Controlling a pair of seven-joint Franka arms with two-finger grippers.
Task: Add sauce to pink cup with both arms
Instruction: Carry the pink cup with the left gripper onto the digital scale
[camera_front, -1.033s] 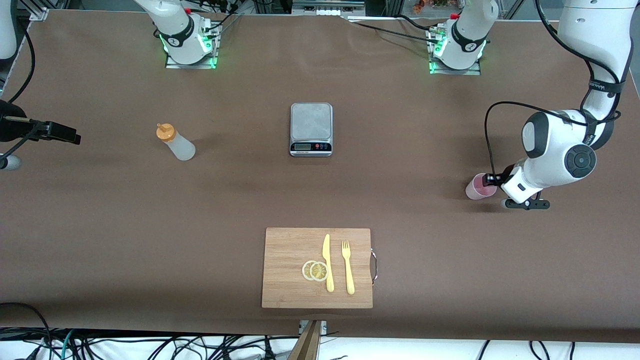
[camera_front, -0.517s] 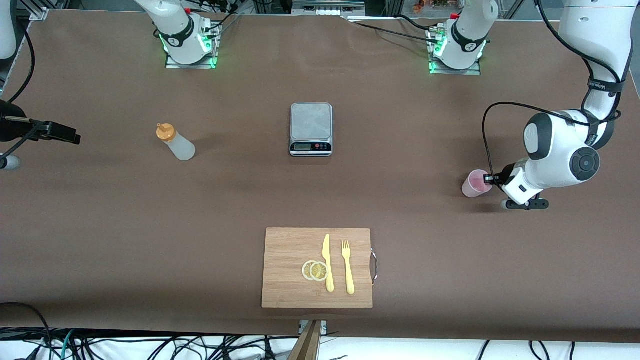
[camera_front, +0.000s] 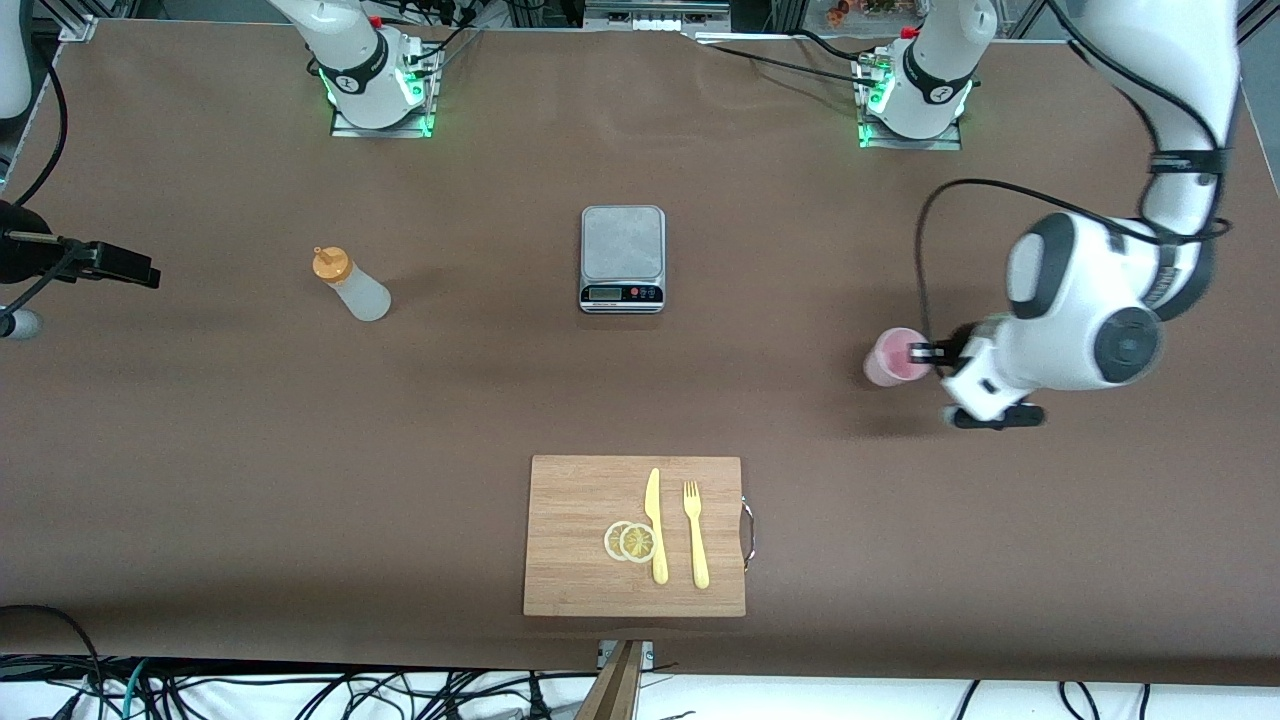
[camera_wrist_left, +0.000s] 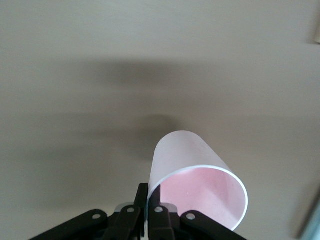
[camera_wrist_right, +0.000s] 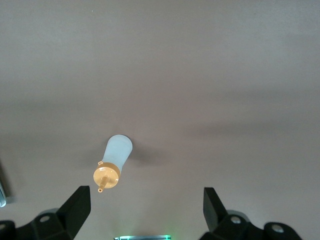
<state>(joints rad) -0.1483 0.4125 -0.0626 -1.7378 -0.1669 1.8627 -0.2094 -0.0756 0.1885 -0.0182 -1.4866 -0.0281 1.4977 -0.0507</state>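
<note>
The pink cup (camera_front: 888, 365) hangs tilted in my left gripper (camera_front: 925, 352), which is shut on its rim, a little above the table toward the left arm's end. In the left wrist view the cup (camera_wrist_left: 190, 165) shows its empty pink inside, with one finger on each side of the wall at my gripper (camera_wrist_left: 150, 200). The sauce bottle (camera_front: 352, 285), whitish with an orange nozzle cap, stands on the table toward the right arm's end. My right gripper (camera_wrist_right: 145, 205) is open and empty, high over the bottle (camera_wrist_right: 114, 162).
A grey kitchen scale (camera_front: 622, 258) sits mid-table. A wooden cutting board (camera_front: 570, 500) nearer the front camera carries lemon slices (camera_front: 630, 541), a yellow knife (camera_front: 655, 525) and a yellow fork (camera_front: 695, 535).
My left gripper has carried the pink cup away from the left arm's end, toward the middle of the table. The bottle and the right arm have not moved.
</note>
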